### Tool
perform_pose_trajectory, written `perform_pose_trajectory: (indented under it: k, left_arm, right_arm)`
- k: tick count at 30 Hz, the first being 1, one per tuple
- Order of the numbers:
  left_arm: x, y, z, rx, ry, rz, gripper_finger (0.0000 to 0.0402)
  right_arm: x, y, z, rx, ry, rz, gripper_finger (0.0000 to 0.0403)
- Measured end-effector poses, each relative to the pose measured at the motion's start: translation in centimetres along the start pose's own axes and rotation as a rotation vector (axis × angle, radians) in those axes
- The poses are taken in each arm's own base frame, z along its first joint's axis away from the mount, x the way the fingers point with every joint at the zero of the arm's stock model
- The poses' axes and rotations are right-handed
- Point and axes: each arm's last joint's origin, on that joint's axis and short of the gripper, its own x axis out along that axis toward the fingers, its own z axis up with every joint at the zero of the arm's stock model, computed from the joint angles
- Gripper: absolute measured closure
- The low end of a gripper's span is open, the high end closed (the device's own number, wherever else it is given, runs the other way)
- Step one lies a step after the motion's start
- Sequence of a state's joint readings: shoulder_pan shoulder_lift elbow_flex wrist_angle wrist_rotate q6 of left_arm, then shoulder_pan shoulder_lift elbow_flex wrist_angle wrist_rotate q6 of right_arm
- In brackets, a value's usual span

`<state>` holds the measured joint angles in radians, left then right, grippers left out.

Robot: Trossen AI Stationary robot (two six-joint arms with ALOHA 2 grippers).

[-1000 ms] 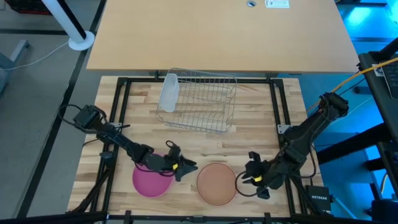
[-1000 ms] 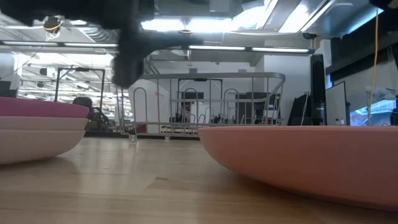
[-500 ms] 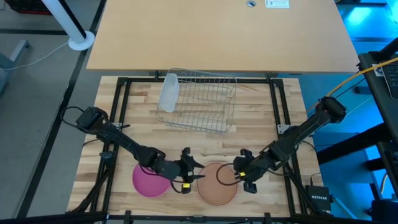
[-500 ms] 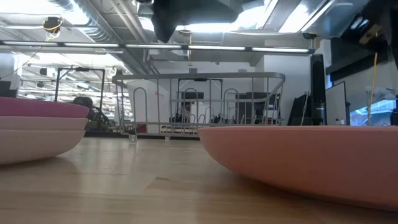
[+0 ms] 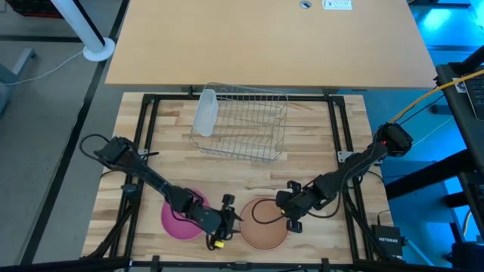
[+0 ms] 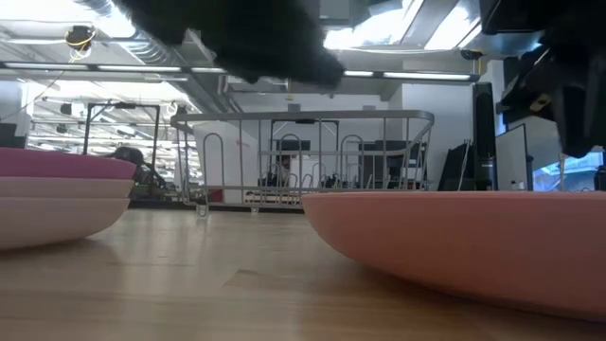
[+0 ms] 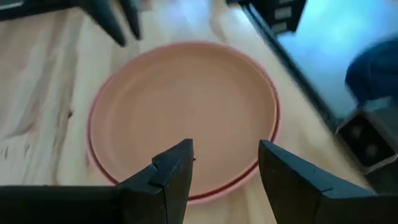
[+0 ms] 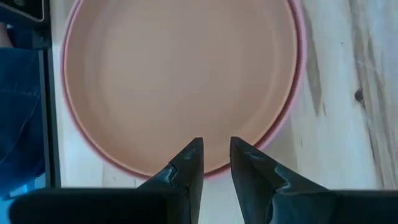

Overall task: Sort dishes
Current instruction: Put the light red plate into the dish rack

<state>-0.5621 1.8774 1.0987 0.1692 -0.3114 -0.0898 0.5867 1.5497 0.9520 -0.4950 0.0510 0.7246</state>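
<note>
Both grippers crowd the tan-brown plate [image 5: 262,227] from opposite sides.

You can read one word only: "NETGEAR", white on a small black box [image 5: 390,243] at the high view's 4 o'clock corner. The white label [image 5: 337,4] at 12 o'clock is too small to read.

Silver wire rack [image 5: 243,121] with whitish oblong container on wooden table [image 5: 310,143].

High view looked straight down on the whole table [image 5: 302,151], low view sat at table-top height facing the wire rack [image 6: 303,156] at 12 o'clock, both wrist views hung close above the tan-brown plate [image 7: 183,115], shared with the high view.
</note>
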Motion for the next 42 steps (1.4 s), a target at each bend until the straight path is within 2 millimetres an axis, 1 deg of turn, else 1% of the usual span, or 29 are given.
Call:
perform_pose_trajectory:
  k: [5, 8, 12, 19, 29, 38, 42]
  left_arm:
    - [1.6, -0.3, -0.2, 0.2, 0.021, 0.036, 0.0231]
    - [2.5, -0.2, -0.7, 0.313, 0.075, 0.053, 0.0231]
    - [2.8, 0.0, -1.1, 0.402, 0.165, 0.053, 0.0231]
    - [2.8, -0.1, -0.6, 0.438, 0.173, 0.051, 0.0231]
    - [2.5, -0.5, -1.2, 0.458, 0.226, 0.01, 0.0232]
    - [2.5, -0.7, -1.2, 0.458, 0.219, 0.004, 0.0259]
    - [2.6, -0.7, -1.2, 0.458, 0.221, 0.005, 0.0263]
  right_arm:
    - [0.0, -0.1, 0.1, 0.005, 0.005, 0.006, 0.0318]
    - [0.0, -0.1, 0.1, 0.004, 0.002, 0.009, 0.0318]
    - [0.0, 0.0, 0.2, 0.004, -0.003, 0.013, 0.0318]
    - [0.0, 0.1, 0.3, 0.005, -0.017, 0.026, 0.0318]
    - [0.0, 0.1, 0.3, 0.005, -0.017, 0.026, 0.0318]
    - [0.0, -0.1, 0.4, 0.007, -0.066, -0.03, 0.0318]
    - [0.0, -0.1, 0.5, 0.008, -0.078, -0.043, 0.0318]
